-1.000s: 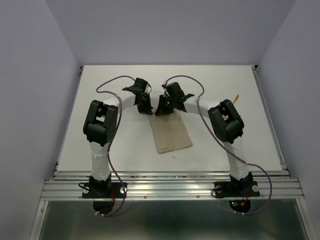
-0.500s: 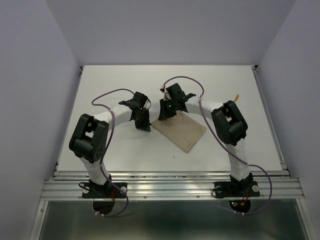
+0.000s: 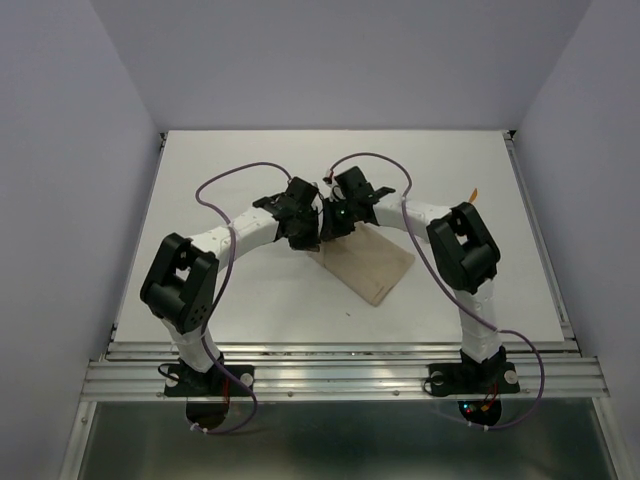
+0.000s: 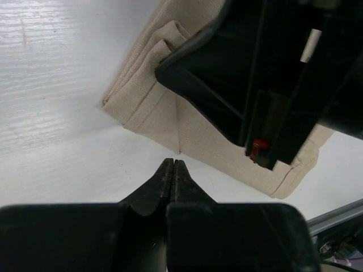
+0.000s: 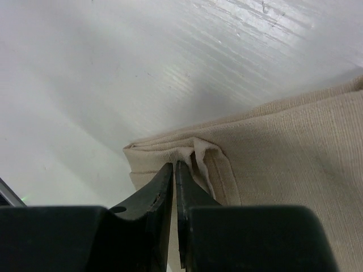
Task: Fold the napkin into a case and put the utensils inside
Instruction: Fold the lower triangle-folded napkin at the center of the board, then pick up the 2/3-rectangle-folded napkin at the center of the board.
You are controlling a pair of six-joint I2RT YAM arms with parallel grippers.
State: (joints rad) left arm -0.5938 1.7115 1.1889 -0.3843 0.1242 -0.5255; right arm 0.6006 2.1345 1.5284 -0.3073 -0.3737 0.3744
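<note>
1. Top external view: the napkin (image 3: 372,265) lies folded into a layered oblong on the white table (image 3: 250,300), just right of the frame's centre. It slants from upper left to lower right.
2. One orange utensil (image 3: 476,195) shows as a thin sliver at the right of the frame, beside the right arm's elbow. It lies on the table, outside the folded cloth and well apart from it.
3. Left wrist view: the napkin's stacked layers show as stepped edges at the upper left of the cloth. A stitched hem runs along its lower edge.
4. Left gripper (image 4: 173,167): its fingers are pressed flat together with nothing between them. The tips point at the napkin's near edge and are held a little above it.
5. Right gripper (image 5: 174,170): its fingers are nearly together, clamped on the napkin's corner at the centre of the right wrist view. The layered edges bunch there, and a thin flap curls up at the tips.
6. Seen from above, both grippers meet at the napkin's upper-left end, the left one on the left.
</note>
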